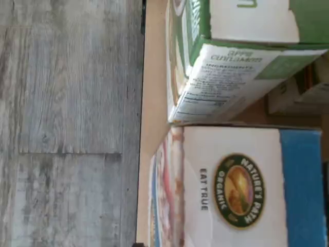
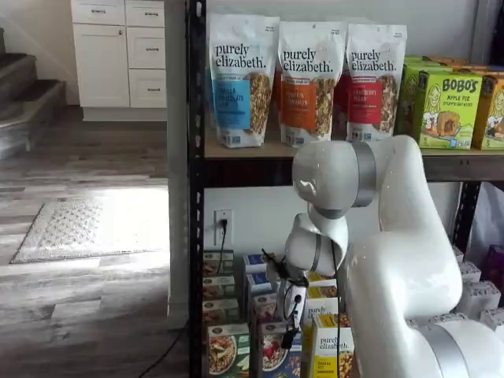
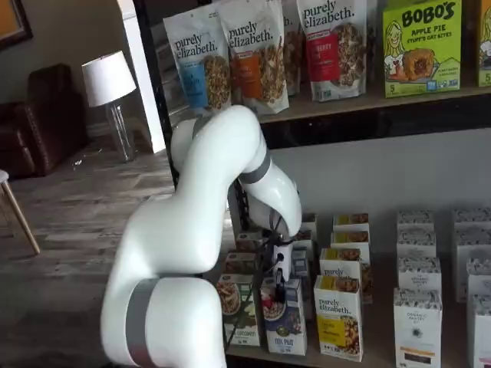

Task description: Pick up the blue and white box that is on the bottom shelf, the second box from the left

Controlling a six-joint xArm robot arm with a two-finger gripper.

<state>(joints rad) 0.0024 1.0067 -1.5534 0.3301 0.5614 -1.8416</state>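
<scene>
The wrist view looks down on the white top flap of the blue and white box (image 1: 247,188), which carries a round gold-green logo. It stands at the front edge of the bottom shelf (image 1: 153,103), with the green box (image 1: 231,56) right beside it and grey plank floor (image 1: 67,123) beyond the edge. No fingers show here, so the approach looks nearly finished, but the grasp cannot be confirmed from this view.

In a shelf view the gripper (image 2: 290,335) hangs from the white arm (image 2: 378,236) directly over the front row. It is seen side-on against the blue box (image 2: 276,354), so I cannot tell whether its fingers are apart or closed, or whether they hold anything. The box appears to be standing in its row, unlifted. I judge that closing on it, if not already done, and lifting it clear are still to come.

In a shelf view from the other side, the fingers (image 3: 280,280) reach down to the top of the blue box (image 3: 284,322), which stands between the green box (image 3: 239,307) and a yellow-and-white box (image 3: 339,314). Again no gap is readable.

The room has wood-look flooring, a pale rug (image 2: 87,228), white cabinets (image 2: 118,55), a lamp (image 3: 107,80) and a brown sofa (image 3: 34,115). Granola bags (image 2: 299,79) line the wooden upper tier (image 2: 315,161).
</scene>
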